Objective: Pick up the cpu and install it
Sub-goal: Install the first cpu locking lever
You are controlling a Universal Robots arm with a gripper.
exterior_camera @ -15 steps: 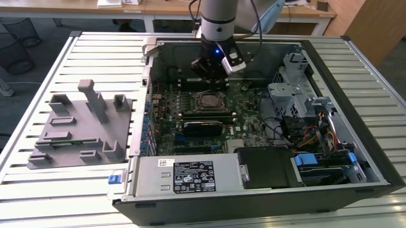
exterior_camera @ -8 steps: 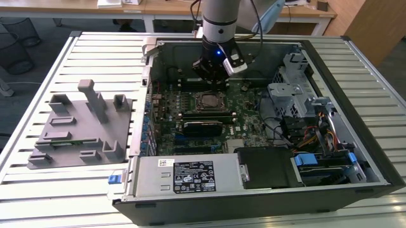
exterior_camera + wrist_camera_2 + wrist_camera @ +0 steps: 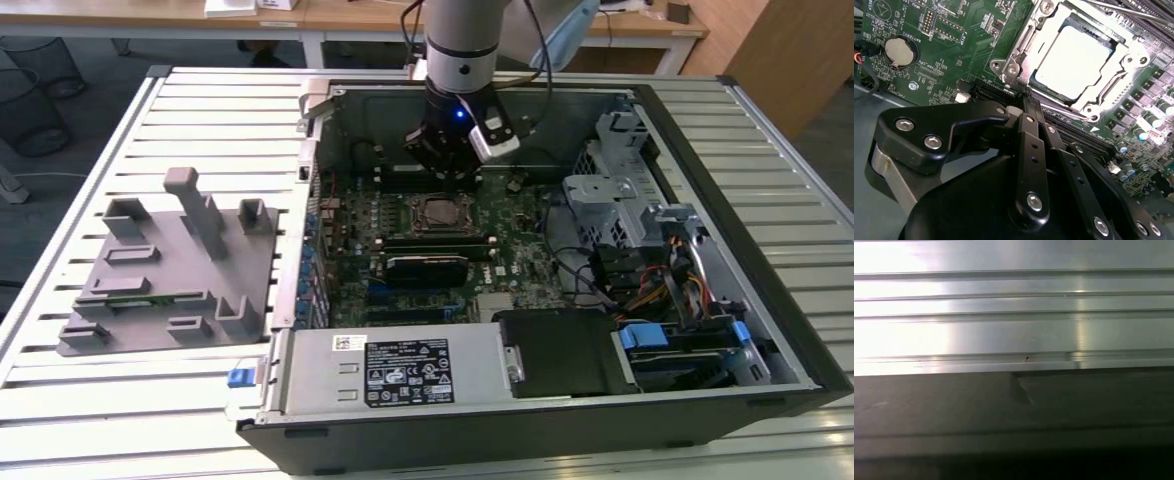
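Silver-topped, your cpu (image 3: 1074, 62) sits inside the socket frame (image 3: 1126, 75) on the green motherboard (image 3: 514, 225), with the frame's metal edges around it. Your gripper (image 3: 445, 168) hangs just above the board beside the socket, in the open case (image 3: 667, 120); its black fingers (image 3: 1031, 150) look pressed together with nothing between them. You have a coin battery (image 3: 899, 51) nearby, and drive bays (image 3: 607, 200) with cables at the exterior view's right. Grey fixture blocks (image 3: 174, 265) lie close together on the slatted table (image 3: 107, 400).

An open computer case (image 3: 694, 395) lies across the ribbed metal worktop (image 3: 120, 400). A grey plastic fixture (image 3: 174, 270) rests just beside it, nearer the worktop's edge at the exterior view's left.
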